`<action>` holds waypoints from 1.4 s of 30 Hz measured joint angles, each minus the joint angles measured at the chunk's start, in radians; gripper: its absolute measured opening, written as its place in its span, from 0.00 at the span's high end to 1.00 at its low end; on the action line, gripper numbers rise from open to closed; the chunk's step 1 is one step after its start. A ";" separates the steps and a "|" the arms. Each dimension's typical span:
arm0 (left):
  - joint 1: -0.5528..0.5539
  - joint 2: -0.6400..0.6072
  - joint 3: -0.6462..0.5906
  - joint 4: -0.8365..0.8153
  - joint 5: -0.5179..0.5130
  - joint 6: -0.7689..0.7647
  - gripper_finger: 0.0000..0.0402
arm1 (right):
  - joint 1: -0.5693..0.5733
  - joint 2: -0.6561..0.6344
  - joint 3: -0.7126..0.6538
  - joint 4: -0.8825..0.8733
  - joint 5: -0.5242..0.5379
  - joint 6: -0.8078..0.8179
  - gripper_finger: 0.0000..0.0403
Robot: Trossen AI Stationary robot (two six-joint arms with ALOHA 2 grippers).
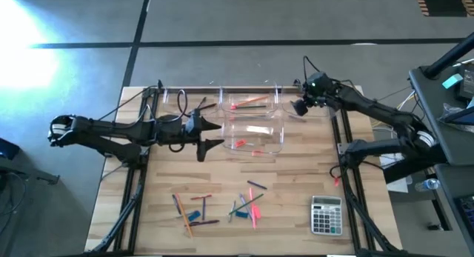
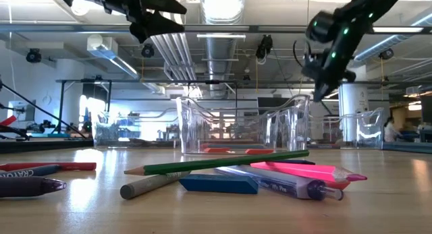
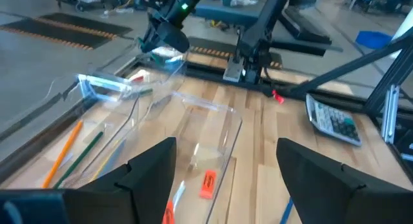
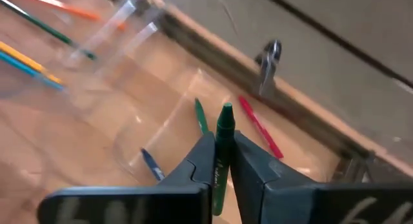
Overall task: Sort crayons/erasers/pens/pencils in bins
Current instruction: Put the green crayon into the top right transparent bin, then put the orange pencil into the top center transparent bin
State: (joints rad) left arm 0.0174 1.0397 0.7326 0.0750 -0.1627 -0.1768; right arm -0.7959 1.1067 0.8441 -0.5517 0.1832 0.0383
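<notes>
Right wrist view: green crayon [image 4: 223, 146] clamped in right claw [image 4: 222, 161].

A grey calculator [image 1: 326, 215] lies on the wooden table [image 1: 296, 183]; near its front right corner.

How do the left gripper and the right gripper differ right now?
The left gripper has its fingers spread wide and empty; the right gripper has its fingers shut on a green crayon. The left gripper hovers beside a bin holding two small red erasers; the right gripper is at the table's far right, above a bin already holding crayons. Both are dark two-finger grippers held above the table.
</notes>
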 joint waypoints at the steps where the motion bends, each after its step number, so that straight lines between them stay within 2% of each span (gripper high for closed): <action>1: 0.000 -0.002 0.003 -0.022 0.000 0.000 0.37 | -0.008 0.019 0.000 0.001 -0.001 -0.002 0.91; 6: 0.000 -0.002 0.010 -0.089 0.000 0.000 0.37 | -0.013 0.082 0.000 0.001 -0.007 -0.015 0.76; 11: 0.000 -0.007 0.010 -0.156 0.000 -0.001 0.37 | -0.012 0.074 0.000 -0.014 -0.008 -0.015 0.55; 15: -0.001 -0.015 0.065 -0.330 0.001 -0.026 0.37 | -0.003 0.021 0.053 -0.121 -0.020 -0.006 0.43; 17: -0.014 -0.015 0.106 -0.445 0.000 -0.038 0.37 | 0.024 -0.026 0.084 -0.161 -0.068 -0.009 0.40; 21: -0.089 -0.005 0.151 -0.593 0.002 -0.076 0.37 | 0.140 -0.153 0.105 -0.175 -0.139 0.050 0.40; 26: -0.229 0.004 0.161 -0.697 0.002 -0.154 0.37 | 0.345 -0.313 0.098 -0.173 -0.132 0.132 0.43; 30: -0.354 0.014 0.155 -0.721 0.003 -0.216 0.37 | 0.516 -0.386 0.095 -0.168 -0.087 0.207 0.44; 37: -0.578 0.121 0.157 -0.723 0.003 -0.237 0.37 | 0.799 -0.378 0.094 -0.167 0.089 0.267 0.44; 42: -0.688 0.252 0.184 -0.721 0.012 -0.284 0.37 | 0.901 -0.322 0.093 -0.151 0.158 0.275 0.44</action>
State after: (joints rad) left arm -0.6709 1.2916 0.9168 -0.6465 -0.1510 -0.4607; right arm 0.1052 0.7850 0.9375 -0.7031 0.3412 0.3138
